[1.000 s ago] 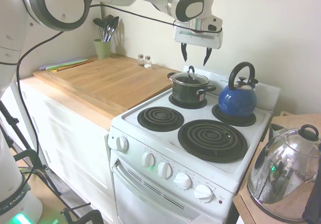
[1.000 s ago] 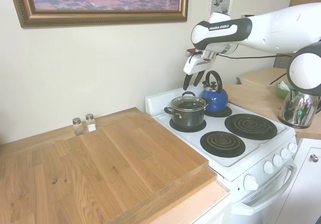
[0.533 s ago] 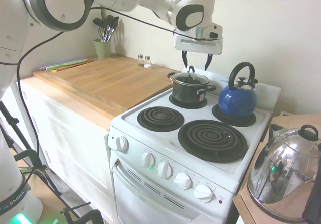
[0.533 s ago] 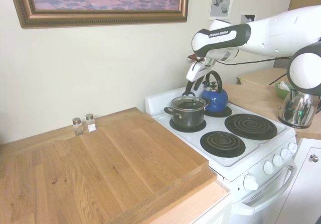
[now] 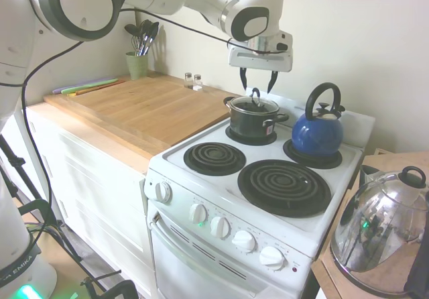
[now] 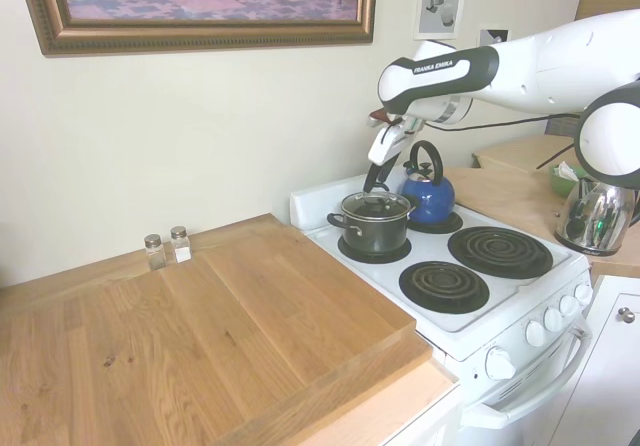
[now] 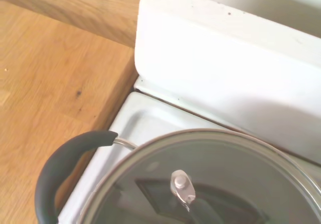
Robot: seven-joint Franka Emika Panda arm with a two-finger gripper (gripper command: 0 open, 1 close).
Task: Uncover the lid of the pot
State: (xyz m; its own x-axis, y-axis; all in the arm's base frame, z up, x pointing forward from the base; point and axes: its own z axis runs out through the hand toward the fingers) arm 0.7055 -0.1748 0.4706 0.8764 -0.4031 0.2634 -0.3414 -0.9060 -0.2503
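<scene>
Wrist view, clear metal-rimmed lid (image 7: 215,179), covering black pot (image 5: 253,118)

The white arm reaches across at height from the left of the first exterior view, its last joint bent so that the wrist faces steeply down, at a slight tilt. The hand (image 5: 257,84) hangs below it, its two dark fingers (image 5: 244,80) pointing downward and spread apart, holding nothing.

Close view onto the glass lid (image 7: 210,179), metal-rimmed, seated on the pot (image 7: 65,169); one black side handle of the pot curves out. A silver rivet (image 7: 181,185) sits mid-lid. Behind: white stove back panel (image 7: 225,68) and wooden counter (image 7: 45,83).
</scene>
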